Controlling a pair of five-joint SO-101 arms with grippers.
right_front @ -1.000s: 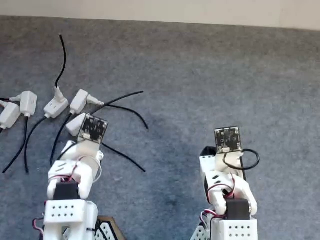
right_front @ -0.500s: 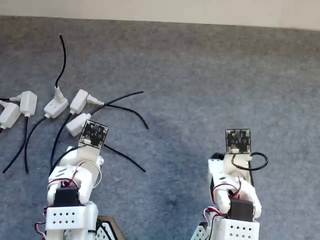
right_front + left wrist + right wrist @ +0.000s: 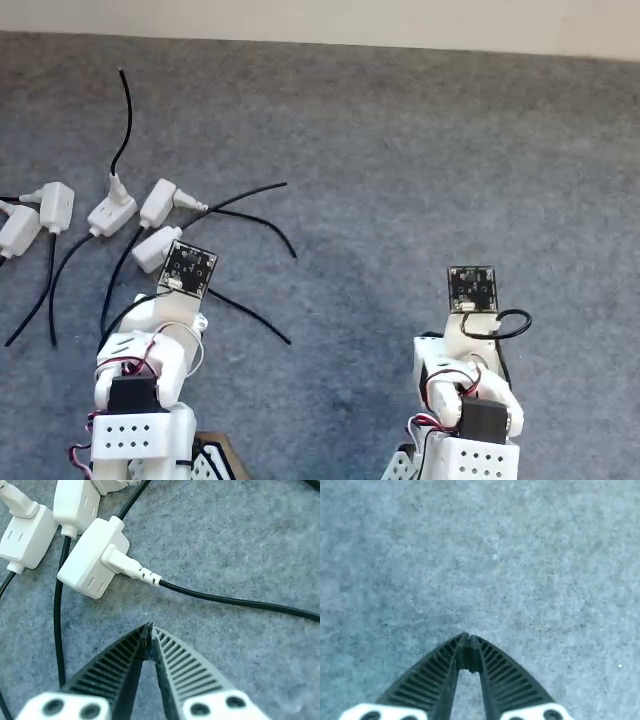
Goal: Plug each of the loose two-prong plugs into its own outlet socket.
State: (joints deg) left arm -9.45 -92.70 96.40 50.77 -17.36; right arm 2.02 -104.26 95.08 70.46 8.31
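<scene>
Several white outlet sockets lie at the table's left, each with a white two-prong plug and black cord seated in it: one [image 3: 152,247] just ahead of the left arm, two more [image 3: 158,202] [image 3: 112,212] behind it, and two [image 3: 55,205] [image 3: 17,231] at the far left. In the left wrist view the nearest socket [image 3: 92,560] has its plug [image 3: 125,565] pushed in, a little ahead of my left gripper [image 3: 149,629], which is shut and holds nothing. My right gripper [image 3: 468,637] is shut over bare grey carpet, holding nothing.
Black cords [image 3: 250,215] fan out over the grey carpet [image 3: 420,170] around the sockets, one [image 3: 125,115] running toward the back. The two arm bases [image 3: 135,430] [image 3: 465,440] stand at the near edge. The carpet's right half holds nothing but the right arm.
The left arm has drawn back slightly from the nearest socket. The right arm has shifted back and a little to the right.
</scene>
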